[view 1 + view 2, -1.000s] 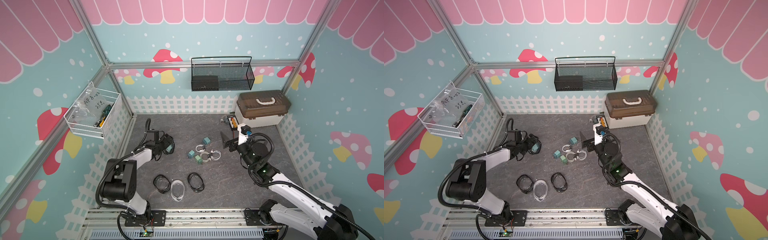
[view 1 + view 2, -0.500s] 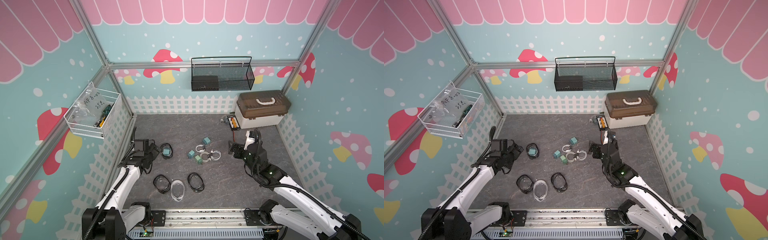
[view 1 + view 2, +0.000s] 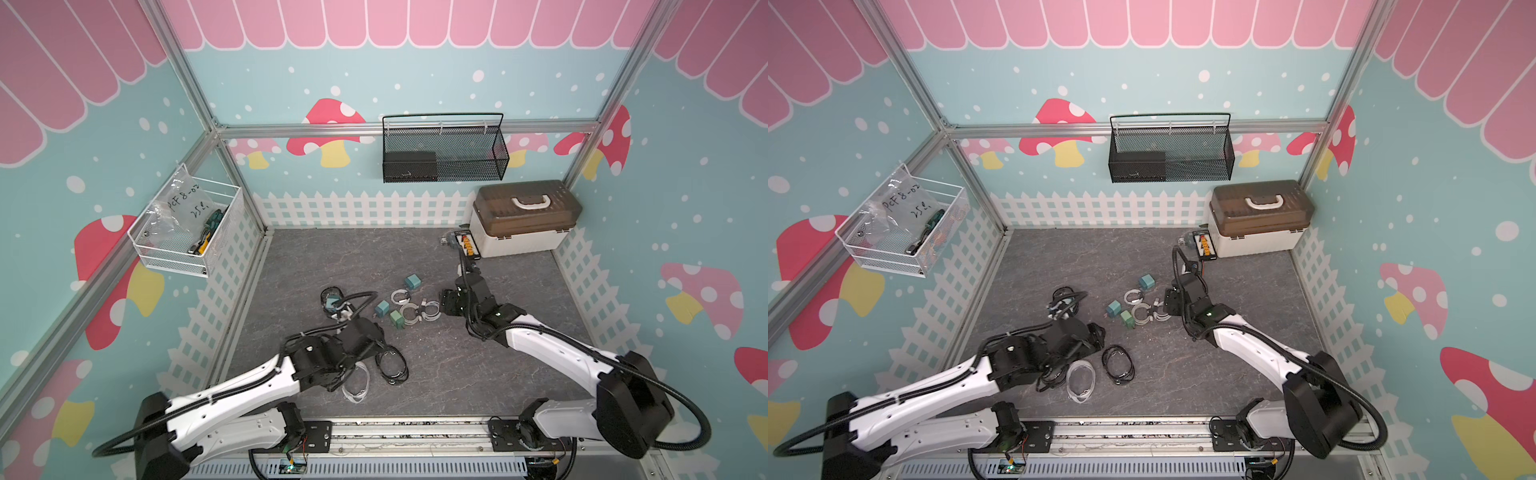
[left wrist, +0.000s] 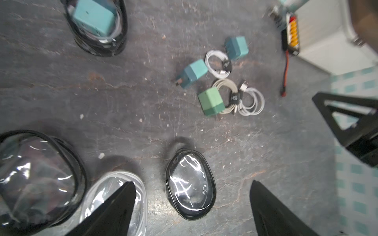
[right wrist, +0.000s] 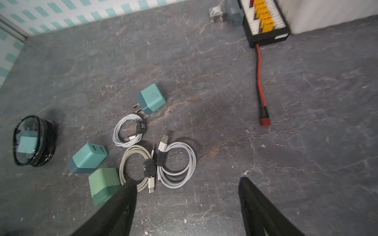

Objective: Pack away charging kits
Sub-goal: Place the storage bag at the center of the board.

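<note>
Charging kits, condition as found: one packed pouch (image 5: 33, 141) holds a teal charger and stands apart from the loose stock (whether a cable is inside cannot be told). Outstanding on the tabletop (image 3: 457, 374) are a lone teal charger (image 5: 151, 99), a two-port teal charger (image 5: 88, 158) and a green charger (image 5: 104, 183) just beside it. With them lie a small white coil (image 5: 127, 130), a cream coil (image 5: 136, 163) touching the green charger, and a larger white coil (image 5: 177, 164) meeting the cream one at the straps. Three empty pouches lie nearer the left arm: a black-rimmed oval pouch (image 4: 190, 183), a clear pouch (image 4: 102, 188) and a second black-rimmed pouch (image 4: 36, 175). The left jaws stand apart and empty above the clear and oval pouches. The right jaws, also apart and empty, hover at the cluster's edge, one finger over the green charger and cream coil. The step in hand appears to be a paired pick, an item for the right and a pouch for the left. The right jaws should centre on one item only, closing across the charger's flat sides and clear of the coil's loops. The left should take a pouch by its rim, not its slick window. The connector board (image 5: 266, 22), its red wire (image 5: 259, 81) and the beige box (image 3: 523, 232) lie well apart.
</note>
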`<state>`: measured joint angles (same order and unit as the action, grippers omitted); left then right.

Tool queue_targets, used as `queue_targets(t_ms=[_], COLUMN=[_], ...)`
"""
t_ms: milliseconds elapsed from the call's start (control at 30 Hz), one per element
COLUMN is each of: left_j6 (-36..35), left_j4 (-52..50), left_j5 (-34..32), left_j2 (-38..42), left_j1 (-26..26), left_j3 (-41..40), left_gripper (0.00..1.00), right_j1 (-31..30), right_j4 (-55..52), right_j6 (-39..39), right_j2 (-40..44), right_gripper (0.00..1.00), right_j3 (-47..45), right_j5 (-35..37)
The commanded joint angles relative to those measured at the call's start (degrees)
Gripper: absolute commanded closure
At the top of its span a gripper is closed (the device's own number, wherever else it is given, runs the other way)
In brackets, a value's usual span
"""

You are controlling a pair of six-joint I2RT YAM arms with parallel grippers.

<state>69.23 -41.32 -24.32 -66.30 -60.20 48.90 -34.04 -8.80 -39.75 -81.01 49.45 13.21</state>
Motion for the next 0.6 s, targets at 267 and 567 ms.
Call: queue_targets(t_ms=[267,567], left_j6=[10.4,13.4], left_j4=[-6.3,-16.9], left_j5=[-5.7,-2.6], left_j2=[-25.4,-39.5], left_j1=[-8.3,-6.9], left_j3=[16.0,26.4], left_gripper=[0.18,0.23], right_j1=[3.2,9.0], right_j4=[-1.5,0.3], right_j6=[-0.3,-0.1], right_j2=[-11.4,-4.4], right_gripper=[0.3,0.3], right_j3=[4.1,-1.7], right_j5=[-3.8,-6.4])
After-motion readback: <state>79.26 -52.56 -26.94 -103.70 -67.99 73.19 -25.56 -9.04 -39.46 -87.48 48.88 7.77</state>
